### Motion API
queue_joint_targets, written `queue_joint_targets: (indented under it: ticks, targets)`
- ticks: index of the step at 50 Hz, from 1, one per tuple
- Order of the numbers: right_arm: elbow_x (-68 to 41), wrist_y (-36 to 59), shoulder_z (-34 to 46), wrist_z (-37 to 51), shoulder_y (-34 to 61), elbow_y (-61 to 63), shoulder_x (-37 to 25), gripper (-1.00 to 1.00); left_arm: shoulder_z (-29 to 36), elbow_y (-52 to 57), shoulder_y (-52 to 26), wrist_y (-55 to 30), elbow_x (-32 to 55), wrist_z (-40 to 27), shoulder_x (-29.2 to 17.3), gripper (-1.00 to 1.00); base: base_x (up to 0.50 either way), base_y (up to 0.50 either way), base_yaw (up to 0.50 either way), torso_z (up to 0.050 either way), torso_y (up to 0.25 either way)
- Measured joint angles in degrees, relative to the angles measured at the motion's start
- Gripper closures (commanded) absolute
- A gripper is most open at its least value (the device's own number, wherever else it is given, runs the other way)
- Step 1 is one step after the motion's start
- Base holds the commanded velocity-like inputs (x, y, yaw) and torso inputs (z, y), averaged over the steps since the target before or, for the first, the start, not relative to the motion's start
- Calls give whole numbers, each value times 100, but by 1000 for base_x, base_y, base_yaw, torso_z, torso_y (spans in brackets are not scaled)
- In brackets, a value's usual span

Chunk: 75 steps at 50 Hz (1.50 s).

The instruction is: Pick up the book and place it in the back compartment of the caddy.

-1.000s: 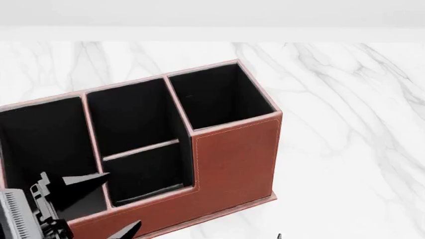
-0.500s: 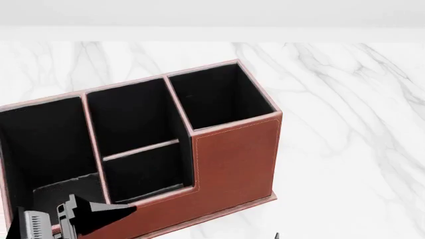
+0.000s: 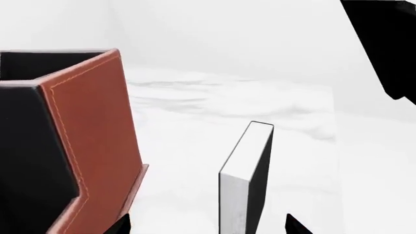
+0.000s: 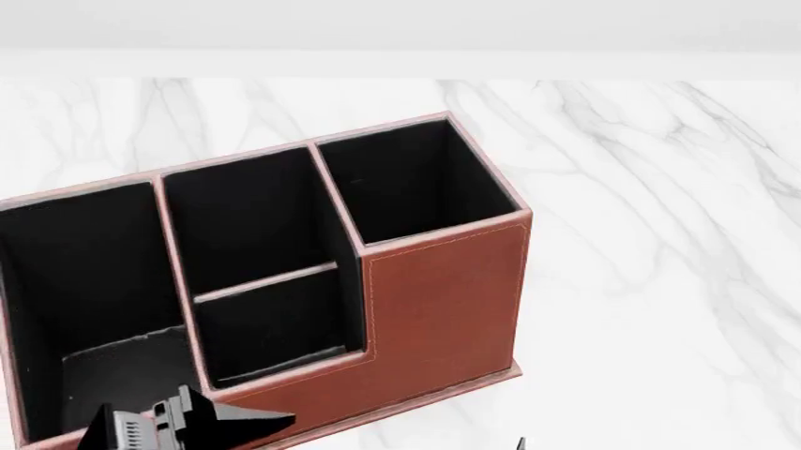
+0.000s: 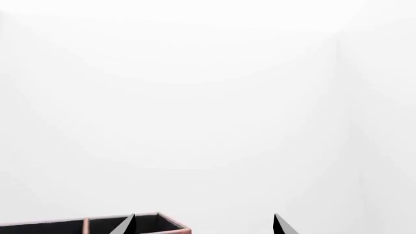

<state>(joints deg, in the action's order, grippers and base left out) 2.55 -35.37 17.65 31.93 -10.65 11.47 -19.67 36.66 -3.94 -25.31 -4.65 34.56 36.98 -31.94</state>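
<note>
The book stands upright on the marble table in the left wrist view, with black covers and white page edges turned towards the camera. It is out of the head view. My left gripper is open and empty, and the book shows between its fingertips, a little ahead of them. The red-brown caddy has black compartments; its end wall is close beside the book. In the head view my left gripper's finger sits low, in front of the caddy's left end. My right gripper is open and empty, up above the caddy's rim.
The white marble table stretches to the right of and behind the caddy. Its far edge lies past the book. A black shape hangs at the upper edge of the left wrist view. A white wall stands behind the table.
My left gripper has moved from over the caddy's left compartment down towards the bottom edge of the head view, in front of the caddy. The caddy has not moved.
</note>
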Motion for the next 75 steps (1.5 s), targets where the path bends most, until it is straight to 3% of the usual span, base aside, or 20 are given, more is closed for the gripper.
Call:
queue_joint_targets:
  ticks: [75]
  targets:
    - [-13,-2,120,83,15,28,-103,-100,755,-1432,-568,135,-765,104,1235,-100,0,0,0,0,0]
